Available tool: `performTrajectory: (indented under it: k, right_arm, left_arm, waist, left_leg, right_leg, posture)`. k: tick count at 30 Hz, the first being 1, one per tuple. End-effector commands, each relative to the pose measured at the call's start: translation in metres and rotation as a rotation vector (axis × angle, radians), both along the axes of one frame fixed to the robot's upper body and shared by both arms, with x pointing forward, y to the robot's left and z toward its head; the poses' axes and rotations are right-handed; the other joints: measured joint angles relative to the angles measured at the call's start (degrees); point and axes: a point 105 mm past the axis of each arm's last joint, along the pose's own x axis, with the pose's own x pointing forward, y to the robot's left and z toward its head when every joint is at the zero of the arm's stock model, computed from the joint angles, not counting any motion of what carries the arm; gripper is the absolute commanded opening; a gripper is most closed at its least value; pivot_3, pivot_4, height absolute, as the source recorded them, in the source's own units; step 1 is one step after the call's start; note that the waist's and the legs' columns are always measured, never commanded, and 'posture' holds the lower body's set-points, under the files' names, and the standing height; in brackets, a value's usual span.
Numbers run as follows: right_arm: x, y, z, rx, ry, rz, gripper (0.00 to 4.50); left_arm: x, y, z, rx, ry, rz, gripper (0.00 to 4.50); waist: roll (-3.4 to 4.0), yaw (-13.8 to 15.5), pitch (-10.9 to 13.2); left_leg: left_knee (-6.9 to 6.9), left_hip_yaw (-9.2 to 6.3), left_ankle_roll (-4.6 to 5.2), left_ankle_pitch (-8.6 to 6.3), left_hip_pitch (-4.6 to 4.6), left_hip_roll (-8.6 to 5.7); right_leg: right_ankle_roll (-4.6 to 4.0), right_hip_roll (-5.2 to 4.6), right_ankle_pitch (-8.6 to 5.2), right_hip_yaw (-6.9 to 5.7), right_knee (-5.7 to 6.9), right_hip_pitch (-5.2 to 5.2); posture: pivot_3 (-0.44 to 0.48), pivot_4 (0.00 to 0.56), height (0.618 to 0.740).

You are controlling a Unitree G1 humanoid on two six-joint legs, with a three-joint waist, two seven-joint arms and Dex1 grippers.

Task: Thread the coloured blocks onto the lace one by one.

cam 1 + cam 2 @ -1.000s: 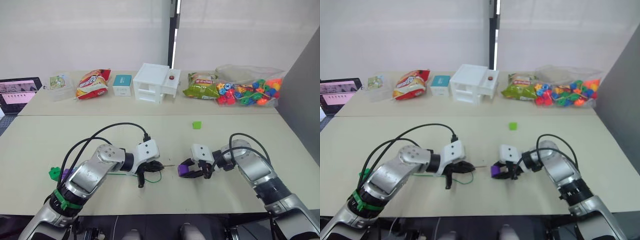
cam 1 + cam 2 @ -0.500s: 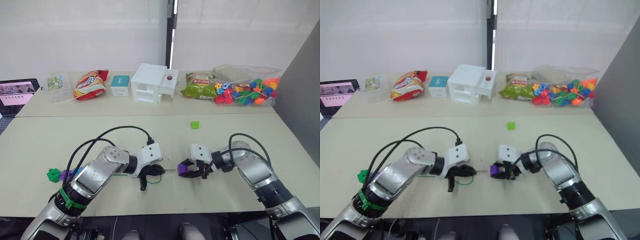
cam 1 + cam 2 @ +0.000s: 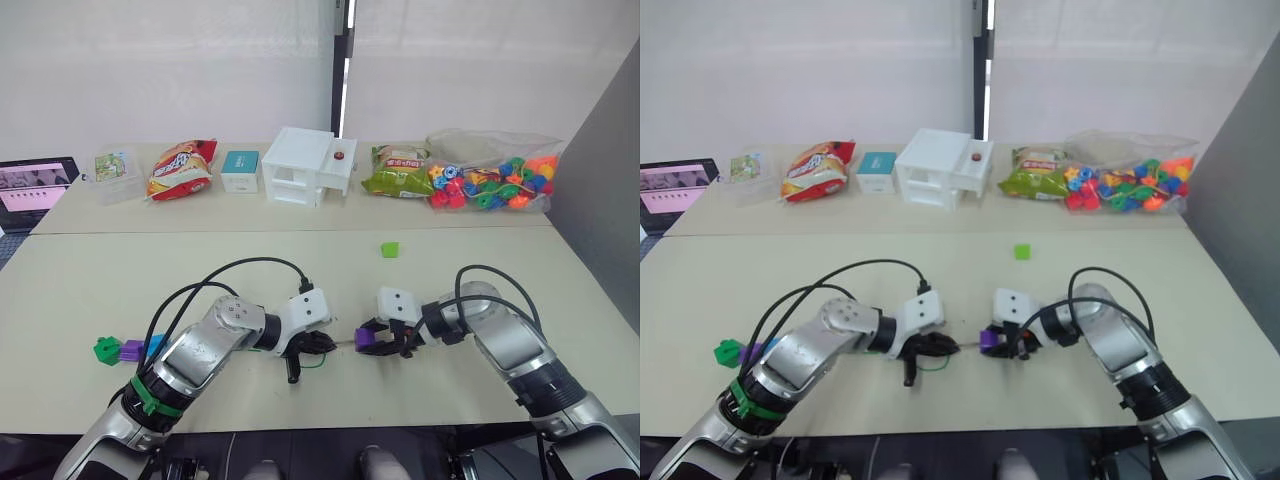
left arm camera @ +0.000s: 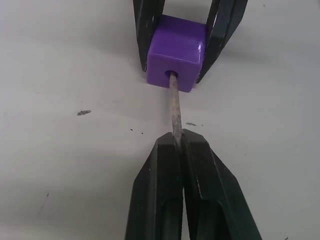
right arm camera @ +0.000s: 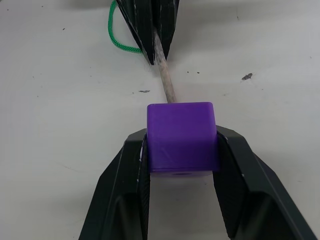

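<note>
My right gripper (image 5: 181,145) is shut on a purple block (image 5: 181,137), held just above the table near its front middle (image 3: 367,339). My left gripper (image 4: 179,142) is shut on the stiff tip of the lace (image 4: 173,102), and that tip enters the hole in the purple block. The green cord of the lace (image 5: 116,37) loops behind the left fingers (image 3: 312,359). Three blocks, dark green (image 3: 105,349), purple (image 3: 131,350) and blue (image 3: 155,346), sit together at the table's left. A light green block (image 3: 390,249) lies alone farther back.
Along the back table stand a laptop (image 3: 38,187), snack bags (image 3: 181,167), a white box (image 3: 308,166) and a clear bag of mixed beads (image 3: 490,185). Black cables (image 3: 235,277) arch over my left arm. A grey partition (image 3: 600,200) rises at the right.
My left gripper has moved right toward the purple block, bringing the lace tip to its hole. The right gripper stays put holding the block. The camera shifted slightly.
</note>
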Motion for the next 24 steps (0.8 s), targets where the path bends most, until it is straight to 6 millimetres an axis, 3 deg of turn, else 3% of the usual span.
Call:
performTrajectory:
  k: [1,8,18,24]
  right_arm:
    - [-0.005,0.008,0.006,0.016,-0.015,0.029,1.19]
    - [-0.008,0.012,0.005,0.013,-0.015,0.033,1.19]
    - [-0.008,0.017,0.008,0.026,-0.021,0.02,1.19]
    - [-0.008,0.019,0.009,0.033,-0.024,0.006,1.19]
  left_arm:
    - [0.0,-0.007,0.005,-0.013,-0.033,-0.036,0.0]
    - [0.0,-0.018,0.006,-0.033,-0.045,-0.075,0.0]
    - [-0.004,-0.048,0.007,-0.093,-0.038,-0.164,0.0]
    - [-0.002,-0.043,-0.001,-0.102,-0.005,-0.151,0.0]
  waist:
    - [0.0,0.0,0.0]
    - [0.0,0.02,0.0]
    - [-0.01,0.17,0.0]
    - [-0.01,0.57,-0.02]
  left_leg:
    - [0.0,0.0,0.0,0.0,0.0,0.0]
    - [0.0,0.0,0.0,0.0,0.0,0.0]
    - [0.02,0.0,0.0,0.0,0.0,-0.02]
    - [0.07,0.0,-0.01,0.0,0.02,-0.04]
  right_leg:
    - [0.0,0.0,0.0,0.0,0.0,0.0]
    - [0.0,0.0,0.0,0.0,0.0,0.0]
    - [0.0,-0.02,0.0,0.0,0.0,0.02]
    - [0.0,-0.04,0.0,0.0,-0.02,0.11]
  posture:
    - [0.0,0.15,0.74]
    - [0.0,0.15,0.74]
    - [0.0,0.15,0.74]
    - [0.0,0.15,0.74]
